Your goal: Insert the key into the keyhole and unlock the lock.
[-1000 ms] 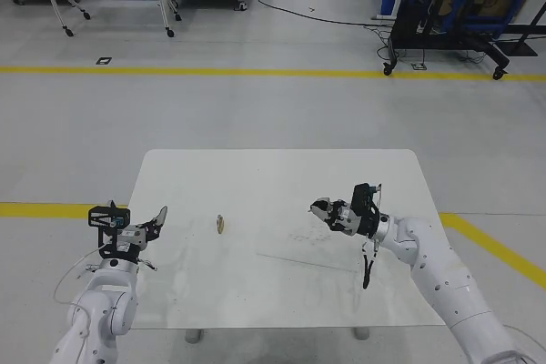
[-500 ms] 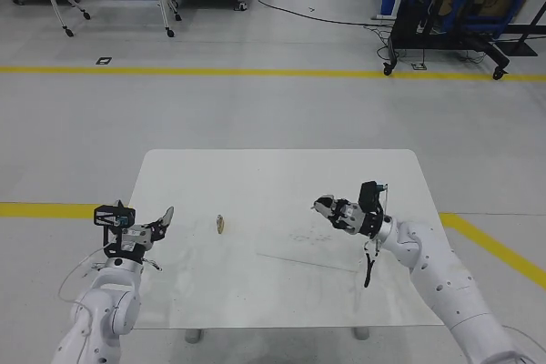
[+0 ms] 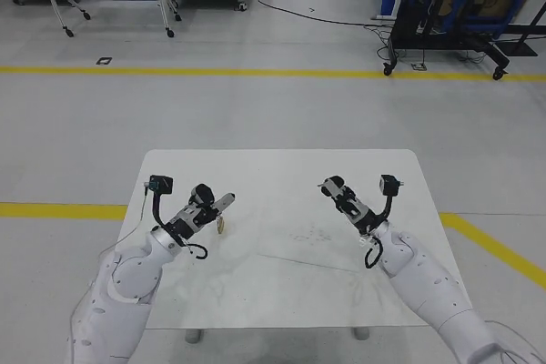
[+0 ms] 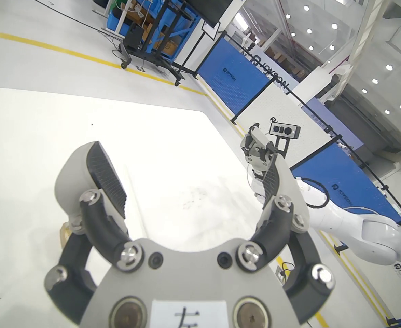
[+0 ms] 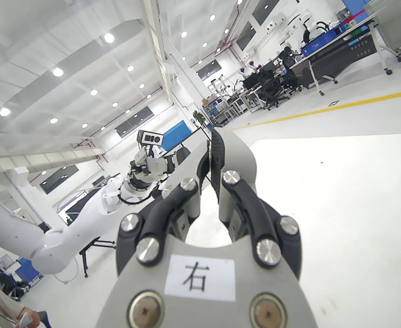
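A small brass padlock [image 3: 220, 223] lies on the white rectangular bench [image 3: 282, 168], in its left half, about midway between the far and near edges. It rests alone on the surface, and from above it is too small to tell which way its keyhole faces.

The left gripper [image 3: 223, 200] is over the bench just beside the padlock, on the side toward the far edge. In the left wrist view this gripper [image 4: 187, 158] is spread wide, with nothing between its ribbed black pads [image 4: 101, 168]. A corner of the padlock [image 4: 64, 237] peeks out from behind the base of one finger, outside the gap. That finger does not touch it.

The right gripper [image 3: 330, 187] is over the right half of the bench, nearer the far edge, well apart from the padlock. In the right wrist view this gripper [image 5: 217, 138] has its fingers pressed together around a thin flat silvery key [image 5: 208, 158]. The key is seen edge-on between the pads, so only a narrow strip of it shows. The left wrist view also shows the right gripper [image 4: 258, 148] farther off, pointing up and away from the surface.

Faint grey scuff marks [image 3: 311, 238] lie near the middle of the bench, between the two arms.
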Tool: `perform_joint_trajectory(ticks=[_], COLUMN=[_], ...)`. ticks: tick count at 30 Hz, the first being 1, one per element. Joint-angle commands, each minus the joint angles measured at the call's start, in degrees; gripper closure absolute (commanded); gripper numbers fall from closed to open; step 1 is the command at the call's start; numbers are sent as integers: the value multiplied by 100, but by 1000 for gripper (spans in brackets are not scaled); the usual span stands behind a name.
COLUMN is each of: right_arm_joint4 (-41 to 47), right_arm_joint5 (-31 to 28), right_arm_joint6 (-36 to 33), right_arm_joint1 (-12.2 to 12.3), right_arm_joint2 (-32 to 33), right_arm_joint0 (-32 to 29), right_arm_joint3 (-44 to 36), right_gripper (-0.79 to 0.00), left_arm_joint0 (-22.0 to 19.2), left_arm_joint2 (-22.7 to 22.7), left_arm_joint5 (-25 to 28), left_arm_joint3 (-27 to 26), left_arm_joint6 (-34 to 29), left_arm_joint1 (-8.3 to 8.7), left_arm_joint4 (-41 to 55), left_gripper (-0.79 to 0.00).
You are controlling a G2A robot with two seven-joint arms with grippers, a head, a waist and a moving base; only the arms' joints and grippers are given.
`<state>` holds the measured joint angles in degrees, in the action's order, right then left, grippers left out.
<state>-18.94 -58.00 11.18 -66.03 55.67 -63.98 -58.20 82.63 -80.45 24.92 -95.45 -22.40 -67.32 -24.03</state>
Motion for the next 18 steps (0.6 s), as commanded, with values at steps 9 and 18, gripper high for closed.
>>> perform_joint_trajectory(ticks=[9, 18], right_arm_joint4=[185, 2597], right_arm_joint5=[122, 0], right_arm_joint6=[-386, -1959], right_arm_joint1=[-91, -374], right_arm_joint2=[-250, -1013], right_arm_joint0=[-47, 294], right_arm_joint3=[-134, 141], right_gripper=[0, 0], left_arm_joint0=[-253, -1177], left_arm_joint2=[348, 991], left_arm_joint5=[834, 754], left_arm_joint3=[654, 1793], left_arm_joint6=[-914, -2972], left_arm_joint1=[-57, -108], left_arm_joint4=[2860, 4812], left_gripper=[-785, -533])
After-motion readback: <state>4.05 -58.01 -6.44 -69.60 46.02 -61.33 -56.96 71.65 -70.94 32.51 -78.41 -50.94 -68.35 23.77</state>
